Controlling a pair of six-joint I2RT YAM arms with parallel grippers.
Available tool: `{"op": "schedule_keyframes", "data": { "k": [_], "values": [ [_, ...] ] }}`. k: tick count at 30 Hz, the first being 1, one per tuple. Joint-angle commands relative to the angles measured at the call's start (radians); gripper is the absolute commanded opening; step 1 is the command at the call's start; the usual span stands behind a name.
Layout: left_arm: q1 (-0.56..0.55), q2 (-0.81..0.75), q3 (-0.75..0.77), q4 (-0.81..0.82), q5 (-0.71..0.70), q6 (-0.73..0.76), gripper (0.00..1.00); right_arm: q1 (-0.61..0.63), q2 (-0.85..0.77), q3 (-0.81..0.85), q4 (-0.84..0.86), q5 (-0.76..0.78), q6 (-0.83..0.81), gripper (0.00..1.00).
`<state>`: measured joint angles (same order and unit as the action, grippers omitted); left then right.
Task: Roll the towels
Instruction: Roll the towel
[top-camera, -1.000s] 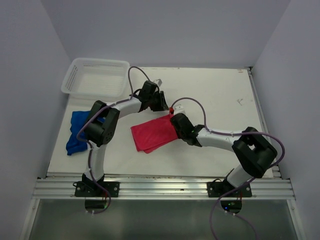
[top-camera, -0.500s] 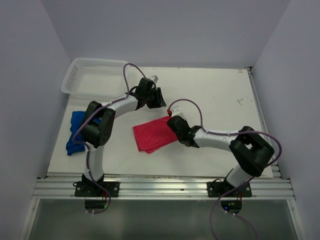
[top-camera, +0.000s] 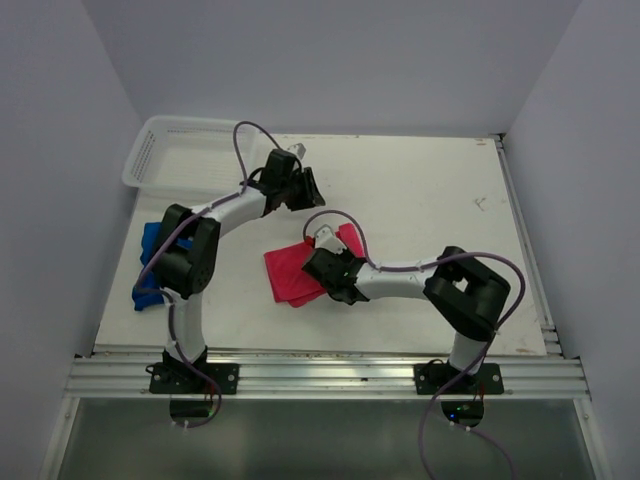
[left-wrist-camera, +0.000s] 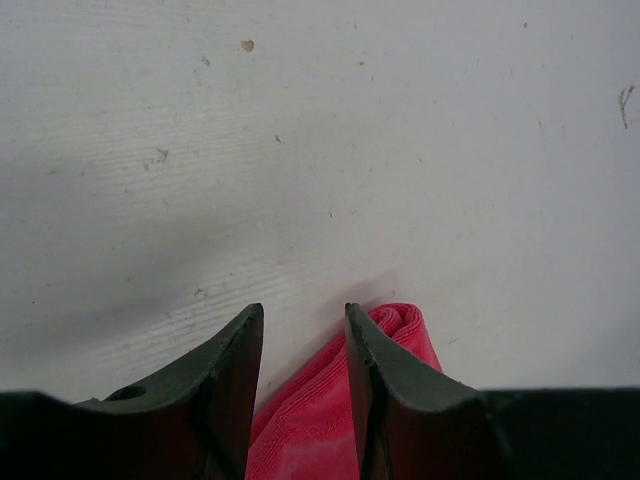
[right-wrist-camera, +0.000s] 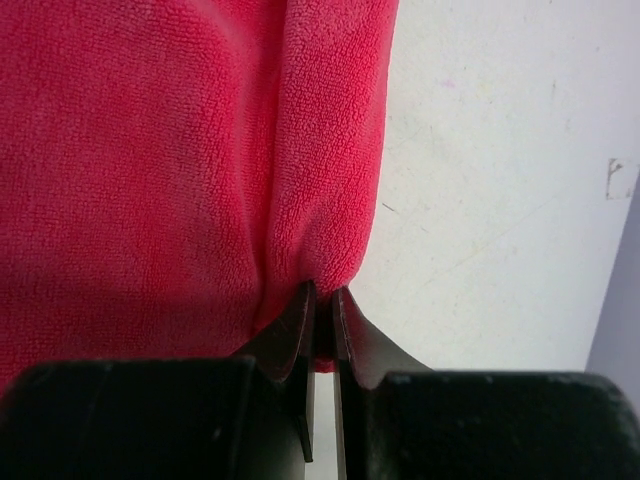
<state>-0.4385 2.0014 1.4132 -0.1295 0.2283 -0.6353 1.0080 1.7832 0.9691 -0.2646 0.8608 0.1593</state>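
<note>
The red towel lies flat near the middle of the table. It is plush terry, folded over on itself, with a rounded fold along one edge. The blue towel lies crumpled, well apart, by the table's left edge, only partly visible.

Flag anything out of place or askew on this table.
The blue towel lies crumpled at the left edge of the table, partly hidden behind the left arm. The red towel sits diagonally, its edge pinched by the right gripper. Nothing looks spilled or damaged.
</note>
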Motion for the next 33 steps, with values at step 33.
{"op": "schedule_keyframes", "data": {
  "k": [33],
  "values": [
    [-0.045, -0.107, -0.034, 0.077, 0.184, 0.045, 0.37, 0.156, 0.321, 0.234, -0.168, 0.109, -0.196, 0.00]
  ]
}}
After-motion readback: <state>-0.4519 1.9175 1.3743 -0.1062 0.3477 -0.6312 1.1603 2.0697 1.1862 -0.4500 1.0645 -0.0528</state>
